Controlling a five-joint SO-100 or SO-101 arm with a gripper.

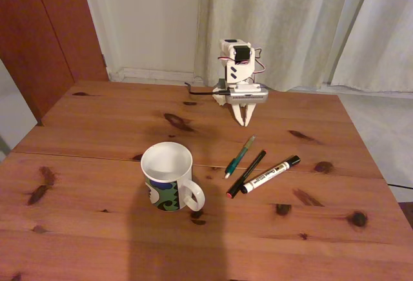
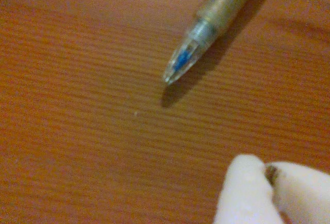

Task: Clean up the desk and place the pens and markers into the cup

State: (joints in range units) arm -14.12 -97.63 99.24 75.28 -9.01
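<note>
A white arm is seen at the far side of the desk in the fixed view, folded low with its gripper pointing down at the wood. The two white fingers are pressed tip to tip in the wrist view, so the gripper is closed and nothing is held in it.

The cup is stood upright near the middle of the desk, its handle turned toward the lower right of the fixed view, and its white inside appears bare, though the bottom is not fully seen. To its right three sticks are laid side by side on the wood, all slanted the same way. The teal-green pen is nearest the gripper, with its upper end just below the fingertips but apart from them. The thin black pen is laid next, and the white marker with its black cap is set furthest right.

In the blurred wrist view, a clear pen end with blue inside is shown lying on the wood.
</note>
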